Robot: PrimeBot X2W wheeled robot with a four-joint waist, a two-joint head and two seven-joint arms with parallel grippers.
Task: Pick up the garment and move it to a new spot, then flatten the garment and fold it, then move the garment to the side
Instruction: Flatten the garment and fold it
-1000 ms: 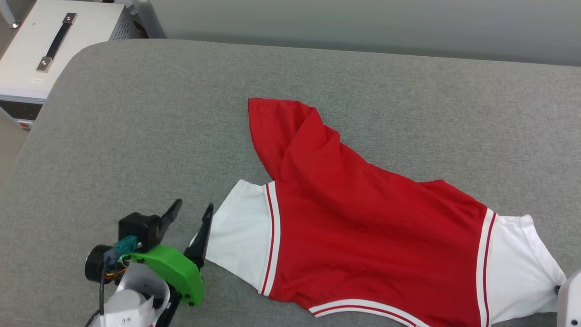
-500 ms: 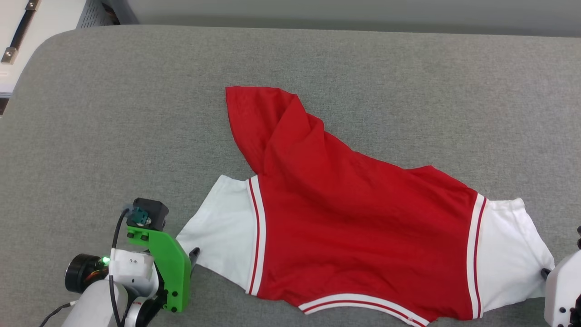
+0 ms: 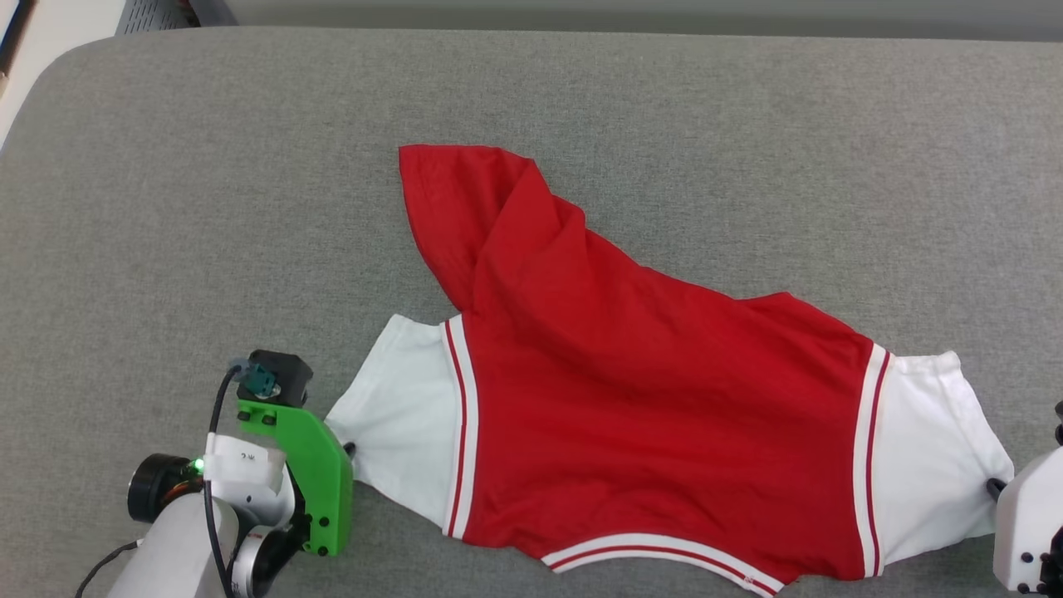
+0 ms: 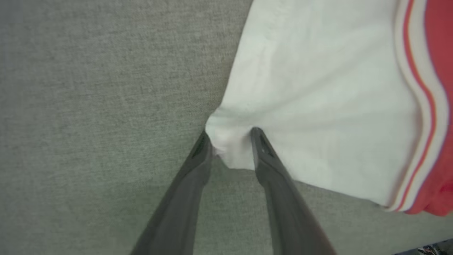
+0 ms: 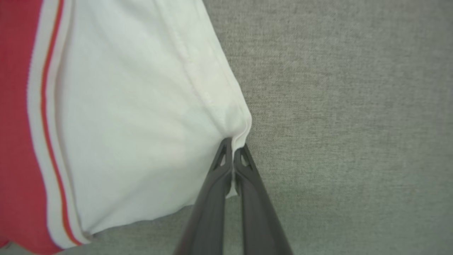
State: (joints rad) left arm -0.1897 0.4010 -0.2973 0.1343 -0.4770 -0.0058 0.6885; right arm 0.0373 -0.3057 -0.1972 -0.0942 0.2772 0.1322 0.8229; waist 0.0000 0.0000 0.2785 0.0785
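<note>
The left gripper (image 4: 231, 138) stands part open, its 2 dark fingers (image 4: 263, 148) astride a bunched white sleeve corner; a firm grip cannot be confirmed. Between both grippers stretches the red mesh garment with white sleeves and striped trim (image 3: 648, 399), probably for pulling flat. The right gripper (image 5: 232, 147) is closed tight, pinching the opposite sleeve hem. Beneath lies grey woven upholstery (image 3: 208, 208); far beyond the left gripper, a white box (image 3: 66, 33).

The garment (image 3: 648, 399) is coloured red, with white sleeves (image 3: 399, 415) edged in red-and-white stripes. The bench (image 3: 208, 208) is covered in grey weave.
</note>
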